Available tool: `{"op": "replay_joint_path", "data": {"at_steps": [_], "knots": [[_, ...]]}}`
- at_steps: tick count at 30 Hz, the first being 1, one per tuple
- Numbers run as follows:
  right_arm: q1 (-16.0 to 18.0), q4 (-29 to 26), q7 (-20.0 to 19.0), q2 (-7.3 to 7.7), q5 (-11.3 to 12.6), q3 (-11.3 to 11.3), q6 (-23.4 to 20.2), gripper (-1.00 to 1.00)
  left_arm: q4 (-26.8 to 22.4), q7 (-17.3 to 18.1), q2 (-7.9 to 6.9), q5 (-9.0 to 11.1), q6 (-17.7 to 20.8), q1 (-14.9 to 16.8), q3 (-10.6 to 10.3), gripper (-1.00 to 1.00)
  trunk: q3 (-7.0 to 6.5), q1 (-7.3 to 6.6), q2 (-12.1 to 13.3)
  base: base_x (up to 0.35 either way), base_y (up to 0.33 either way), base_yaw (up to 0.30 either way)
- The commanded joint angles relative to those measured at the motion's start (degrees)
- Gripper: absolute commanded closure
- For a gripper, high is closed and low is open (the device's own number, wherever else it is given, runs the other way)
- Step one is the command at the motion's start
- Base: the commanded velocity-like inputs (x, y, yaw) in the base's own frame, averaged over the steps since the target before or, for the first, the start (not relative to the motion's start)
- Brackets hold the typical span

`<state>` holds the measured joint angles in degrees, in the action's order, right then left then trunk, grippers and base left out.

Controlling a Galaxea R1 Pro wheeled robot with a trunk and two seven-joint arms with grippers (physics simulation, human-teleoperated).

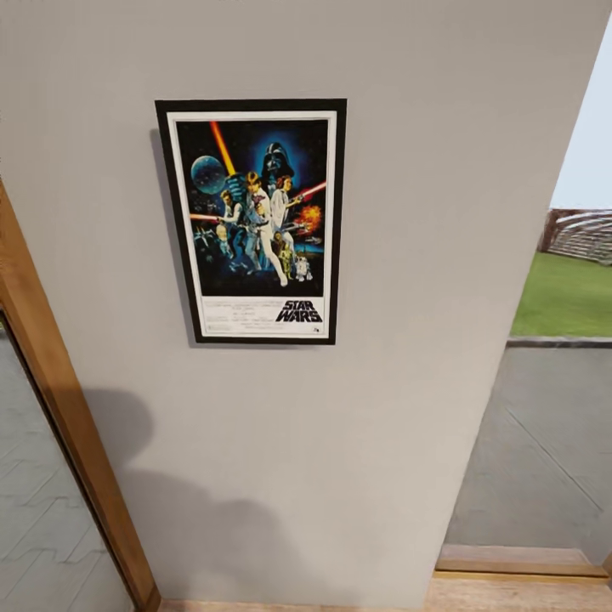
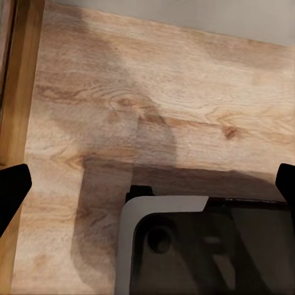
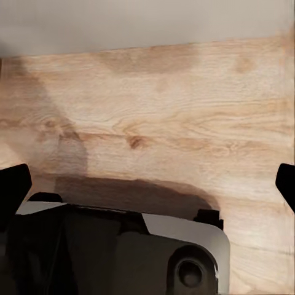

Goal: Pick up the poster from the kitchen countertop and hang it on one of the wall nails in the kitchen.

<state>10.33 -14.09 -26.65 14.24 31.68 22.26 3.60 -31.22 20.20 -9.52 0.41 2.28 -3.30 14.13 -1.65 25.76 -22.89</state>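
In the head view, one poster [image 1: 252,221] is hanging flat on the pale grey wall [image 1: 408,255], in the upper middle of the frame, upright and free of any gripper. The nail behind it is hidden, so I cannot say which one is carrying it. One wooden door frame [image 1: 59,408] is running down the left edge, and one opening at the right is showing grass and paving.

In the left wrist view, the left gripper [image 2: 147,184] is pointing down at the wooden floor [image 2: 153,98], its two dark fingertips [image 2: 12,184] sitting at opposite edges of the frame, spread wide and holding nothing; part of the robot's base [image 2: 203,246] is lying below.

In the right wrist view, the right gripper [image 3: 147,184] is standing the same way: two fingertips [image 3: 13,184] wide apart, empty, over floor and base.

Judging from this, the hanging looks done; the next move is calling only for checking that the poster is settled, with both arms kept clear of it.
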Motion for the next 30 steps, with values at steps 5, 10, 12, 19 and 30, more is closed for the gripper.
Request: {"op": "replay_joint_path", "data": {"at_steps": [5,10,12,19,30], "knots": [[0.04,0.11,2.07,-0.12,1.52,0.49,0.26,-1.0,0.46,0.36,0.03,0.05,-0.13,-0.04,0.31,-1.0,-0.48,0.02,-0.02,0.0,0.0,0.0],[0.04,0.08,2.63,-0.16,1.79,0.5,0.26,-1.0,0.76,0.36,0.03,0.05,-0.23,-0.04,0.3,-1.0,-0.92,0.02,-0.02,0.0,0.0,0.0],[0.04,0.08,2.78,-0.17,1.77,0.5,0.25,-1.0,0.81,0.36,0.03,0.05,-0.25,-0.04,0.29,-1.0,-0.99,0.02,-0.02,0.0,0.0,0.0],[0.04,6.38,3.03,-0.17,1.62,0.65,0.49,-1.0,0.89,0.36,0.05,0.11,-0.29,-0.04,0.26,-1.0,-1.08,0.02,-0.02,0.0,0.0,0.0],[0.04,11.21,3.09,-0.17,1.55,0.66,0.52,-1.0,0.91,0.36,0.13,0.11,-0.34,-0.04,-0.01,-1.0,-1.08,0.02,-0.02,0.0,0.0,0.0]]}}
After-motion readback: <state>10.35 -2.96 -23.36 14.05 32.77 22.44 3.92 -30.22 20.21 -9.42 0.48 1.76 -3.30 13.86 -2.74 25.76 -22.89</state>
